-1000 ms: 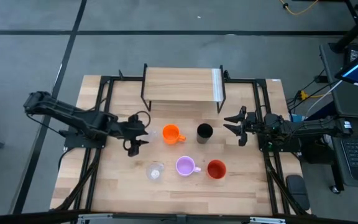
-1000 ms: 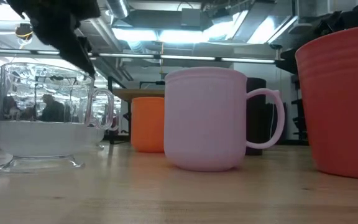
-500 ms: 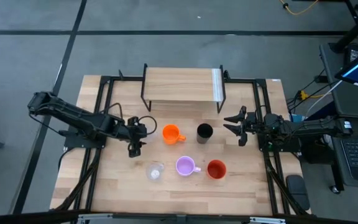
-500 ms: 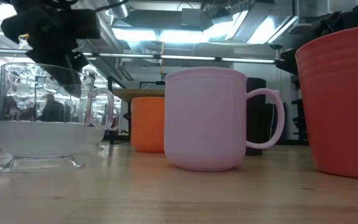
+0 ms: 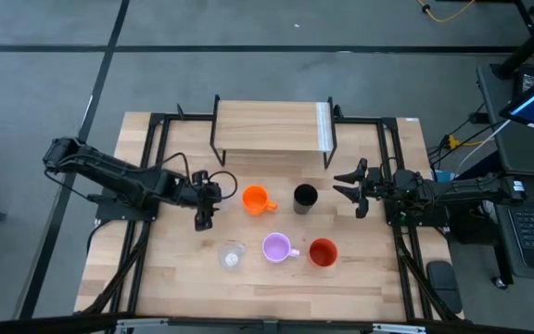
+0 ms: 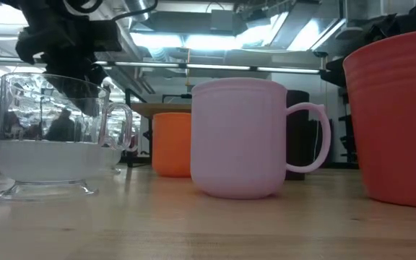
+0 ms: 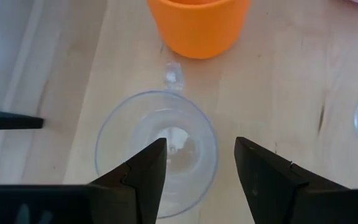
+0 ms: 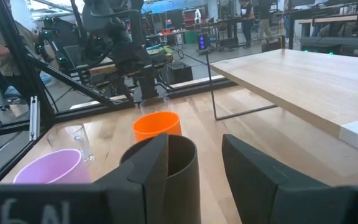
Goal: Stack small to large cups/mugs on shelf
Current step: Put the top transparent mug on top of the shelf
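L gripper [image 7: 194,168] part open, empty, above clear glass cup [image 7: 156,149], beside orange mug [image 7: 197,25].

Bright, even overhead light on the wooden tabletop [image 5: 276,278], with only short, soft shadows. In the low view, ceiling strip lights [image 6: 193,40] glare white behind the cups, and the near red-orange cup [image 6: 399,115] sits soft. The right wrist view's background room is hazy.

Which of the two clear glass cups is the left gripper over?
The glass cup beside the orange mug; the open left gripper hovers right above it. The other glass cup stands apart, in the near row next to the lilac mug.
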`<move>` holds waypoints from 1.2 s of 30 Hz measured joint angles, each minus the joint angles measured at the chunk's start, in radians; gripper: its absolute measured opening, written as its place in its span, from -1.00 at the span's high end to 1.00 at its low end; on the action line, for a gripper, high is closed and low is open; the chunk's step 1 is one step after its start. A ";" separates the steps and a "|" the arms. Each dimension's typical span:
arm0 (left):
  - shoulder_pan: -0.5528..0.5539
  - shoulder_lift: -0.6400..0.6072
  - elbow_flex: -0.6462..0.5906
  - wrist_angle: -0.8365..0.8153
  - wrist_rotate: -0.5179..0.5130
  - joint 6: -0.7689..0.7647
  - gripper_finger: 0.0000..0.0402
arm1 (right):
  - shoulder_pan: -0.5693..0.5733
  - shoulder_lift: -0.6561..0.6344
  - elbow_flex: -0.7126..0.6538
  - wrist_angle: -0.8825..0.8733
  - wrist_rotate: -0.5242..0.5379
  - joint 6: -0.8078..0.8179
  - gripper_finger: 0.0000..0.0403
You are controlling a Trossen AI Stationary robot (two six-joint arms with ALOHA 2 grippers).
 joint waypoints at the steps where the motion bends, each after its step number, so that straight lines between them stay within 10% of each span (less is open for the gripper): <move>1: 0.004 0.000 0.000 0.000 0.001 0.000 0.08 | 0.000 0.000 0.000 -0.003 0.000 0.000 0.24; 26: 0.006 0.106 0.000 0.019 0.035 0.027 0.10 | 0.000 -0.001 0.000 -0.007 0.000 -0.020 0.24; 36: 0.006 0.106 0.000 0.015 0.011 0.027 0.43 | 0.000 0.000 0.000 -0.007 0.000 -0.023 0.24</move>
